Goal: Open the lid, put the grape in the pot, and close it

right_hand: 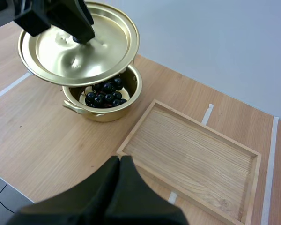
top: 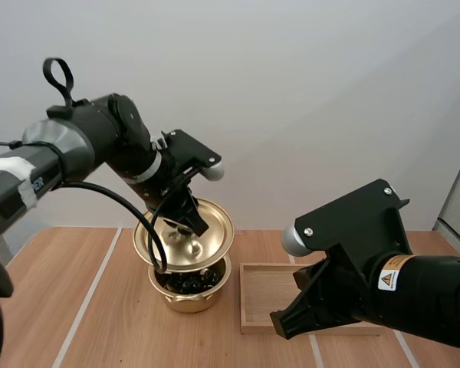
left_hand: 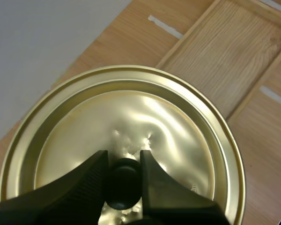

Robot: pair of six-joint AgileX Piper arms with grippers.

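While the left gripper [left_hand: 123,163] pinches the black knob [left_hand: 123,186] of the gold lid [left_hand: 145,108] between its two fingers, the lid hangs tilted just below it, over the pot [right_hand: 100,114] and apart from its rim. The grapes [right_hand: 103,95] lie in the pot, beneath that gripper. The main risk is the tilt: lowered as it hangs, the lid's low edge would likely catch the rim first, seat askew, or nudge the pot across the table [right_hand: 37,136]. The small knob could also twist in the pinch. The right gripper [right_hand: 120,164], fingers pressed together, hovers with the wooden tray [right_hand: 192,154] just ahead, well apart from the pot.
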